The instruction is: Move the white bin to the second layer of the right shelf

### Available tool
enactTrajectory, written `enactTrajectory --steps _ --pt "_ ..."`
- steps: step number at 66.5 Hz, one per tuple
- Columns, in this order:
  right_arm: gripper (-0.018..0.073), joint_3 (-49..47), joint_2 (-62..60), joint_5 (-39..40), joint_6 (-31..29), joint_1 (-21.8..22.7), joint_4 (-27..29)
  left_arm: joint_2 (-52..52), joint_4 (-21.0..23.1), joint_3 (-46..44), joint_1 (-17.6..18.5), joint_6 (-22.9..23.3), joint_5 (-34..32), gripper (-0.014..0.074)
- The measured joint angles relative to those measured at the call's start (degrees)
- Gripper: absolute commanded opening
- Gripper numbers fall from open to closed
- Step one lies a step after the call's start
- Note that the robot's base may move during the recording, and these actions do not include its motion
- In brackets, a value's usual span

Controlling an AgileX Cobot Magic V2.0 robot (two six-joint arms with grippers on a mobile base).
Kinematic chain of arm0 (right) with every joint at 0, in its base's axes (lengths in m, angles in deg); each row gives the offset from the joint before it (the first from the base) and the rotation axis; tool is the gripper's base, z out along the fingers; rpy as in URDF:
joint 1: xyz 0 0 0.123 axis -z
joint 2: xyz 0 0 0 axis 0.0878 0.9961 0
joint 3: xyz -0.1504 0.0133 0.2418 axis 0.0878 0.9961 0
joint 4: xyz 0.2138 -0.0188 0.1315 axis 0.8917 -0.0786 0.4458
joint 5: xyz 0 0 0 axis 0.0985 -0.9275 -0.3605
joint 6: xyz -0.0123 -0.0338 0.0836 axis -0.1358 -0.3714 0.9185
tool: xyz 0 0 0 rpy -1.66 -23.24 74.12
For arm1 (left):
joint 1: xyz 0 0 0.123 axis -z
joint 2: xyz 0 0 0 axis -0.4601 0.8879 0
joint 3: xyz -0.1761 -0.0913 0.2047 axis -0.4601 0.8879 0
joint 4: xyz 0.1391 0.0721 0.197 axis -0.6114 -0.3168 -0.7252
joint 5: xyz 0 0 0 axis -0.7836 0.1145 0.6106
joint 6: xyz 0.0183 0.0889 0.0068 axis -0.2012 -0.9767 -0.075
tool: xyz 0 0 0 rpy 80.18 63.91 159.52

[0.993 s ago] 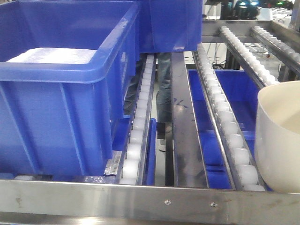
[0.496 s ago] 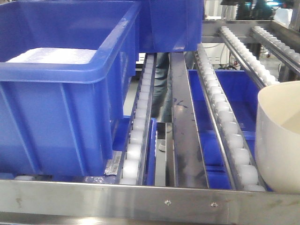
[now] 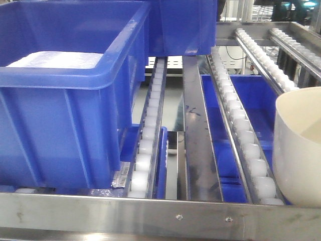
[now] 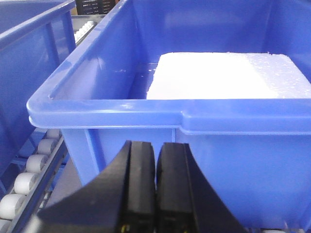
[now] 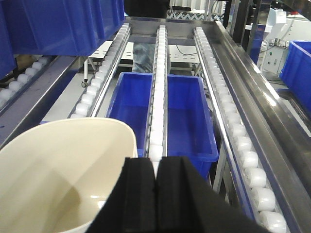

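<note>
Cream-white glossy white bin (image 3: 299,145), upright and empty, on the right shelf second layer (image 3: 241,135) rollers.

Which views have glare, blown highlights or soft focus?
Front view: glare streaks on the steel front rail, white rollers washed out. Left wrist: white block in the blue crate blown out, left gripper soft. Right wrist: white bin evenly lit, right gripper soft.

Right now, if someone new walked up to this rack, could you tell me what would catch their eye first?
Probably the large blue crate filling the left of the front view, sitting on the roller lanes with a white block inside it. Next, the white bin at the right edge, cream against all the blue, resting on the rollers behind the steel front rail. Another blue crate shows on a lower level, through the lanes.
</note>
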Motion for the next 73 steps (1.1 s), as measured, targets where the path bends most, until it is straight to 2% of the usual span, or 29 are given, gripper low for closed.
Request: enactTrajectory --steps 73 --pt "0.0056 0.0 0.0 0.0 0.2 0.0 0.0 0.0 0.0 0.0 0.0 0.0 0.0 0.0085"
